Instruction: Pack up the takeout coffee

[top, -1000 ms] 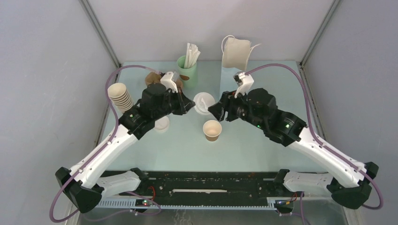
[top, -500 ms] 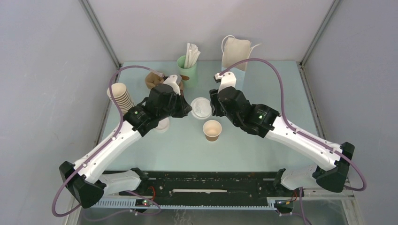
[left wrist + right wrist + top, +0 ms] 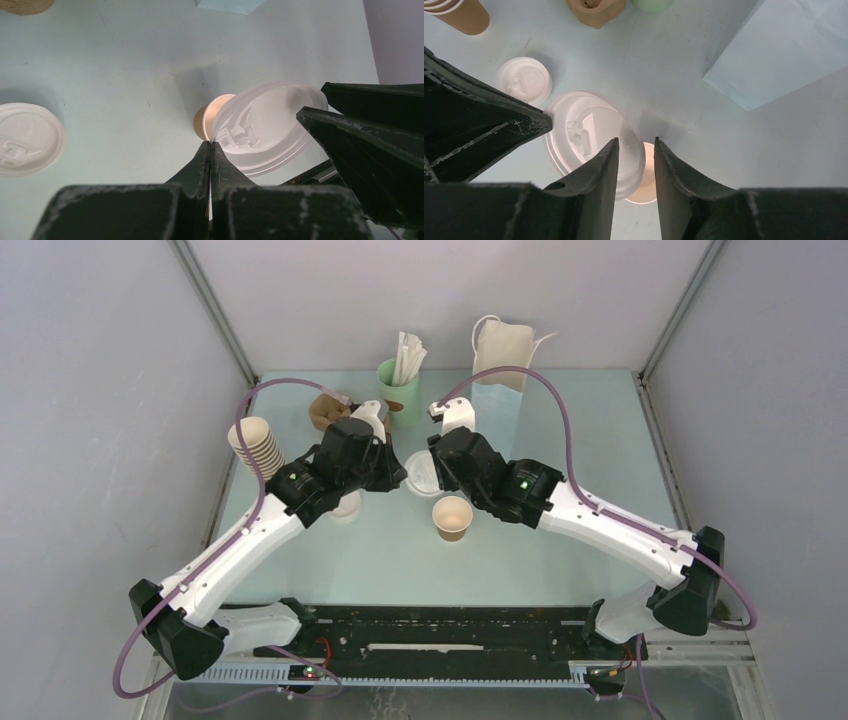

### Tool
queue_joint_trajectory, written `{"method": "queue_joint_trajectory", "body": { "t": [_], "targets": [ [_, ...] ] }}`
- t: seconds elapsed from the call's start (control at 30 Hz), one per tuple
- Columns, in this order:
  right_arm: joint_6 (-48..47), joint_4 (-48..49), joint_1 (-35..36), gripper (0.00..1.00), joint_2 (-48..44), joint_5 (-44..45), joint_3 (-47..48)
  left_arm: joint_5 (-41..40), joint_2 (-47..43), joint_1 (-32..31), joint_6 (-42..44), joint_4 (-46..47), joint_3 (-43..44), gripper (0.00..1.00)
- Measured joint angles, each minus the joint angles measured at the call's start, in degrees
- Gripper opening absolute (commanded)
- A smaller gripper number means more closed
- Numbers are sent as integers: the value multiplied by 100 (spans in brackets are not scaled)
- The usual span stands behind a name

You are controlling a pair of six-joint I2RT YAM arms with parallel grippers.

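The takeout coffee's small brown paper cup (image 3: 452, 517) stands uncovered on the table's middle. Just above and behind it hangs a round white lid (image 3: 422, 472), tilted. My left gripper (image 3: 210, 145) is shut on the lid's (image 3: 265, 127) near rim, with the cup (image 3: 206, 120) showing behind it. My right gripper (image 3: 635, 142) comes from the other side. Its jaws stand narrowly apart astride the lid's (image 3: 574, 120) opposite edge, and a gap shows beside the right finger. The cup's mouth (image 3: 646, 192) glows below them.
A second white lid (image 3: 345, 505) lies left of the cup. A stack of brown cups (image 3: 258, 445) stands at the left and a mint-green cup with white sticks (image 3: 397, 385) at the back. A tall paper bag (image 3: 500, 353) stands at the back right, and a brown holder (image 3: 325, 410) lies near the green cup.
My right arm has swung left to the held lid and its jaws have narrowed around the rim. The left gripper has stayed shut on the lid, nearly still.
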Motion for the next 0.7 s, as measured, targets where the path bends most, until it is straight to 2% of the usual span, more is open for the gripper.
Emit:
{"method": "queue_joint_trajectory", "body": {
  "t": [0.17, 0.37, 0.57, 0.7],
  "targets": [
    [-66, 0, 7, 24, 79, 70, 0, -15, 0, 0, 0, -72, 0, 0],
    [-98, 9, 7, 23, 81, 85, 0, -13, 0, 0, -2, -136, 0, 0],
    [-122, 33, 7, 16, 157, 79, 0, -13, 0, 0, 0, -184, 7, 0],
    [-149, 50, -9, 0, 223, 37, 0, -13, 0, 0, 0, -247, 20, 0]
  ]
}}
